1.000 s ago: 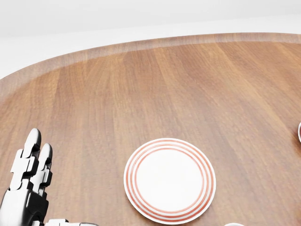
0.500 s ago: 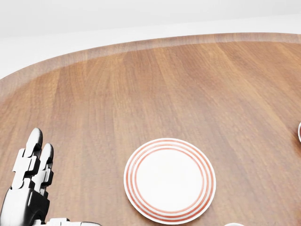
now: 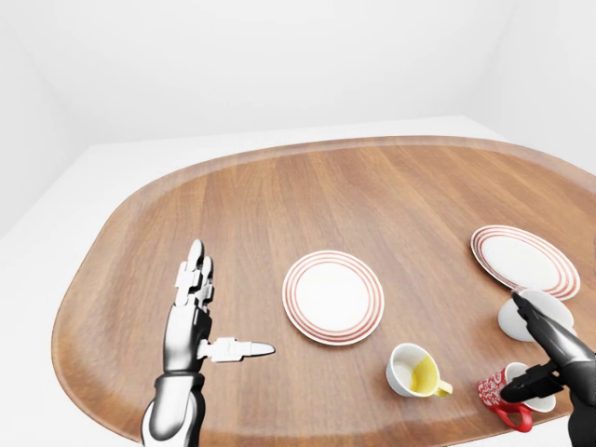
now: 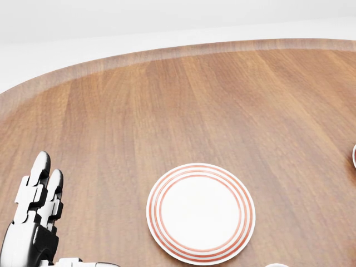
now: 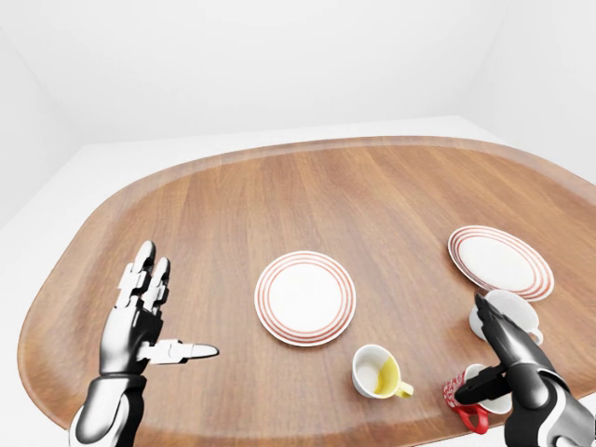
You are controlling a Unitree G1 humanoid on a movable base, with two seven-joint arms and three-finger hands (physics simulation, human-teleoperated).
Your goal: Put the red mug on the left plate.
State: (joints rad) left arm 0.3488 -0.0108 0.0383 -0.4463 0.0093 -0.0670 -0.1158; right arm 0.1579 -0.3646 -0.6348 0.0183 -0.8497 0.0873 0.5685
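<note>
Counter (image 3: 279,196): oval wooden top with a raised rim, white floor and walls around it.

Left hand (image 3: 196,321): silver and black, raised over the counter at the left of the left-eye view. Two fingers stand straight up side by side, the thumb points out flat toward the view's right. Fingers apart, holding nothing, touching nothing.

Left plate (image 3: 332,296): white with red rings, lying flat, bare. It sits to the right of the left hand, just past the thumb tip and apart from it. In the head view it fills the lower centre.

Right hand (image 5: 498,368): dark, at the lower right corner of the right-eye view. One long finger stretches up toward a white cup; the other fingers curl at the red mug's rim. Whether they clamp it cannot be told.

Red mug (image 5: 464,396): red and white patterned, red handle toward the bottom of the view, directly at the right hand, partly covered by it. Well apart from the left plate.

Yellow mug (image 5: 377,372): white outside, yellow inside, yellow handle, upright, to the left of the right hand, below and right of the left plate.

White cup (image 5: 503,312): just above the right hand.

Right plate (image 5: 500,261): red-ringed, bare, above the white cup.
</note>
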